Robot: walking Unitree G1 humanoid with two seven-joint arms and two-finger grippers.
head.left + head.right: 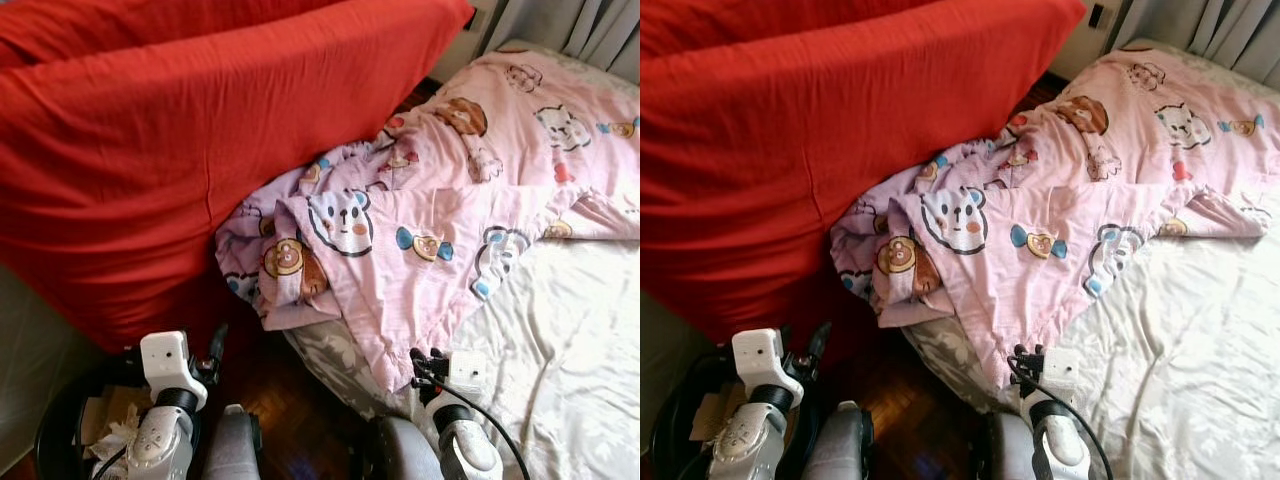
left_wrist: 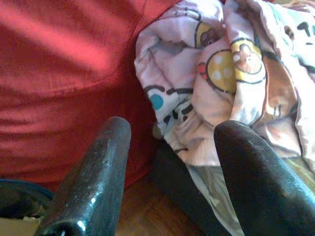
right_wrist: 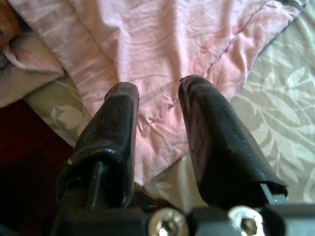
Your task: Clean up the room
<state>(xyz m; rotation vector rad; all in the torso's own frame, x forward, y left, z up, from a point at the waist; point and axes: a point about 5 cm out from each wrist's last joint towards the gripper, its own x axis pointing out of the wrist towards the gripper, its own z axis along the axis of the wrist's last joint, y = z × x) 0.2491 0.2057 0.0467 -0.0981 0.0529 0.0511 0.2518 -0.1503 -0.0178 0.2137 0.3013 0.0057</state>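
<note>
Pink cartoon-print quilt (image 1: pixel 440 210) is lying rumpled across the bed (image 1: pixel 570 340), its bunched end spilling off the bed's near corner and pressing against a large red cushion (image 1: pixel 190 130) that is leaning beside the bed. Bears and candy shapes are showing on the print. Pale leaf-patterned sheet (image 3: pixel 275 113) is lying bare beneath the quilt's edge. Right tool (image 3: pixel 157 105) is hovering just over the quilt's lower corner at the bed edge, fingers (image 3: pixel 206 128) standing apart, nothing between them; whether they are touching the cloth cannot be told. Left tool (image 2: pixel 170 162) is pointing toward the bunched quilt end and the red cushion, fingers (image 2: pixel 98 172) also spread wide and holding nothing. Dark wooden floor (image 1: pixel 290 410) is showing between cushion and bed. Round black bin (image 1: pixel 65 440) holding crumpled paper is sitting at the robot's left, below the left arm. Grey curtain (image 1: pixel 580 25) is hanging behind the bed's far side.
</note>
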